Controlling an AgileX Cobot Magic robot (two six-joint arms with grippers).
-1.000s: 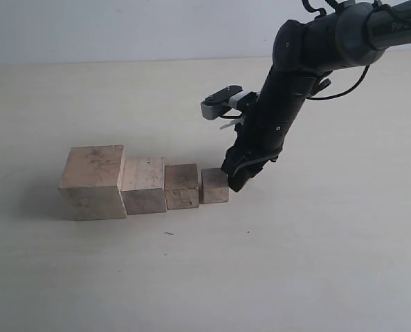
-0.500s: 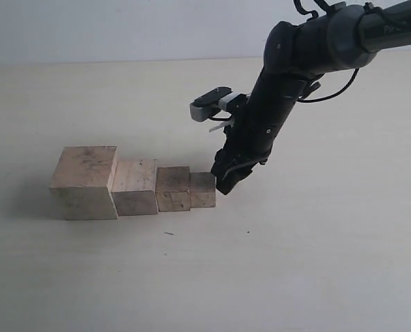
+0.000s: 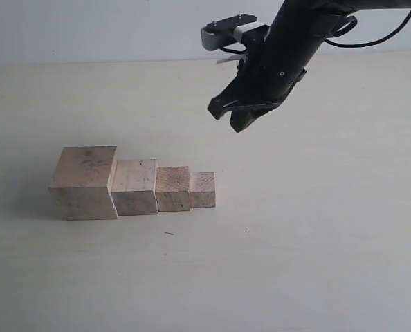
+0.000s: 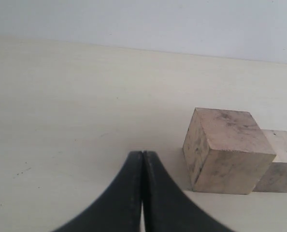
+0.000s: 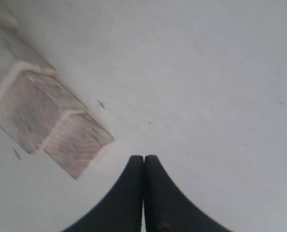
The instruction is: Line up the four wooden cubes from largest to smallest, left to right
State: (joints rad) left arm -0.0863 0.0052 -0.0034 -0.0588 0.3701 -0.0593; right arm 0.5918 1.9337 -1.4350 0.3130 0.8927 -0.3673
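Lifted clear of the smallest cube (image 3: 203, 189), the right hand (image 3: 232, 119) hangs pinched together and empty, likely because the cubes (image 3: 138, 187) already touch in a row, largest leftmost.

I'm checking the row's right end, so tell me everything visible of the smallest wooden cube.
The smallest cube is plain pale tan wood with visible grain, unpainted. It sits flat on the table, at the right end of the row in the exterior view, its left face against the next larger cube. Nothing else touches it; the right gripper hangs above, shut, clear of it.
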